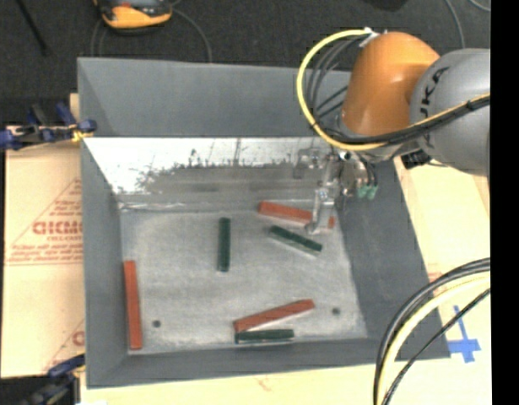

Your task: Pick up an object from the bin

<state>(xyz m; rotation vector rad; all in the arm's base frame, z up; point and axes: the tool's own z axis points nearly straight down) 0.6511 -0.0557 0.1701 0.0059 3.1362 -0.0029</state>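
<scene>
My gripper (324, 215) hangs at the back right of the bin floor, fingers pointing down. Its tips sit at the right end of a red-orange bar (284, 212) that lies almost level there. Just in front of that bar lies a dark green bar (296, 240), slanting down to the right. The view does not tell me whether the fingers are round the red-orange bar or merely over it.
A dark green bar (224, 244) stands lengthwise mid-floor. A red-orange bar (132, 304) lies along the left wall. At the front, a red-orange bar (273, 315) and a dark green bar (264, 336) lie side by side. The arm and its cables overhang the bin's right back corner.
</scene>
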